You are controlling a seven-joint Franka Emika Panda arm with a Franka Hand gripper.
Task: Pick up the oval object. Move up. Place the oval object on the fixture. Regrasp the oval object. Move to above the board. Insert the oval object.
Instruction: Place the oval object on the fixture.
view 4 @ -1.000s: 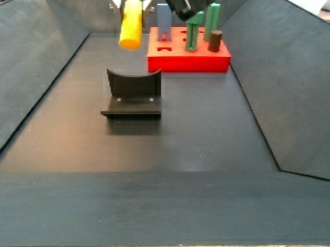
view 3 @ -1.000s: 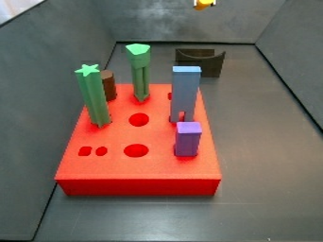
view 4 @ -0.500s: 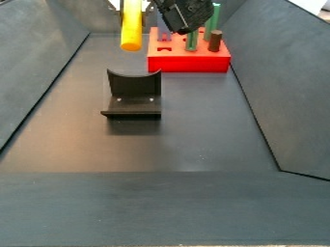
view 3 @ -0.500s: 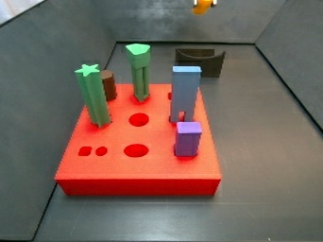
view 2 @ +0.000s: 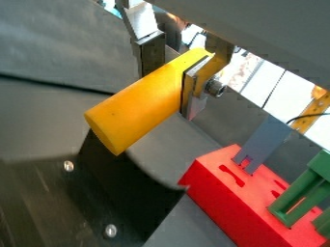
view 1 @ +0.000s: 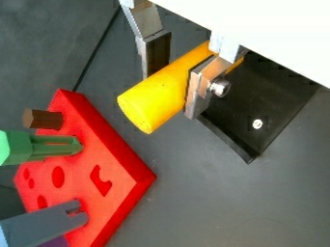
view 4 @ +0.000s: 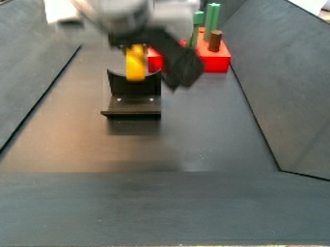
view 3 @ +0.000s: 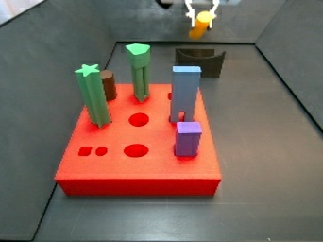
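Note:
The oval object (view 1: pixel 157 94), a smooth yellow-orange peg, is clamped across its width in my gripper (view 1: pixel 178 83), which is shut on it. In both wrist views it sticks out sideways past the silver fingers (view 2: pixel 196 89). In a side view the oval object (view 3: pixel 199 29) hangs from the gripper (view 3: pixel 201 19) a short way above the dark fixture (view 3: pixel 202 61). The opposite side view is motion-blurred: the oval object (view 4: pixel 135 64) sits just over the notch of the fixture (view 4: pixel 131 98). The red board (view 3: pixel 139 151) lies apart from the fixture.
On the board stand a green star-topped peg (view 3: pixel 90 95), a second green peg (view 3: pixel 139 71), a tall blue peg (view 3: pixel 186 92) and a short purple block (view 3: pixel 188 138). A brown cylinder (view 3: pixel 110 86) stands behind them. Dark sloping walls enclose the floor.
The gripper has come down with the oval object, from near the top of the views to just above the fixture's notch. The board and its pegs have not moved.

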